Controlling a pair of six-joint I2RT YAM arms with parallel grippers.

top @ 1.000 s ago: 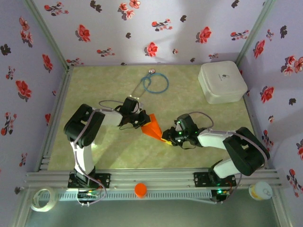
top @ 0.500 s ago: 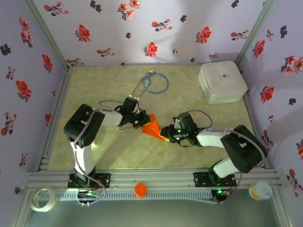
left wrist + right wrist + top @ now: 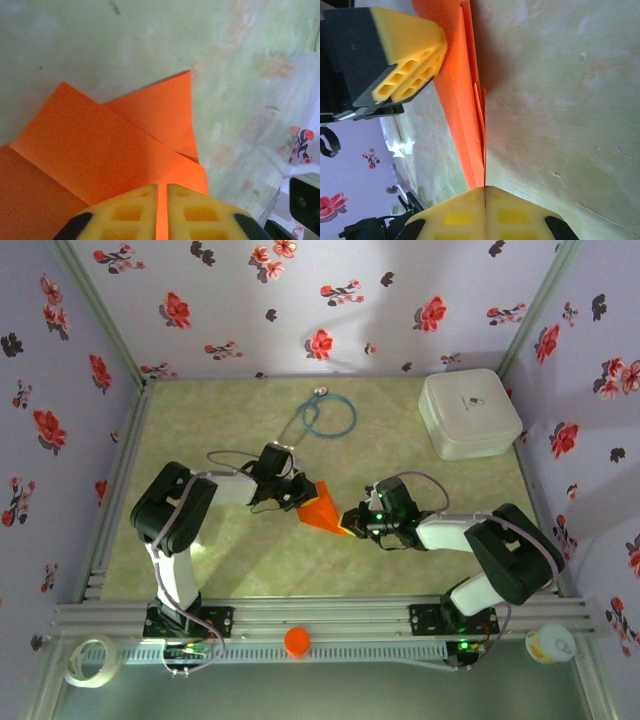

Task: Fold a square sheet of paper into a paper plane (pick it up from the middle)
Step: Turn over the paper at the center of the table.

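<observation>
Two grippers are engaged with one piece of orange paper (image 3: 322, 508) near the middle of the bench (image 3: 230, 425), slightly closer to the near edge than to the far edge. From above, the paper is seen as a folded wedge: the broad end is turned toward the left edge, the pointed end toward the near right corner.

The left gripper (image 3: 302, 497) is positioned at the broad end. In the left wrist view its pads (image 3: 130, 205) are set narrow, with a slim slit between them in which orange is visible. Folded layers and a diagonal crease are spread out beyond the tips. Whether the paper is clamped there cannot be told.

The right gripper (image 3: 485, 191) is positioned at the pointed end. Its pads are pressed together, and the thin edge of the folded paper is seen running straight into the seam between them; the paper is held by this claw.

A white rounded box (image 3: 470, 412) is located at the far right corner. A blue cable loop (image 3: 330, 417) lies near the far edge, well apart from the paper.
</observation>
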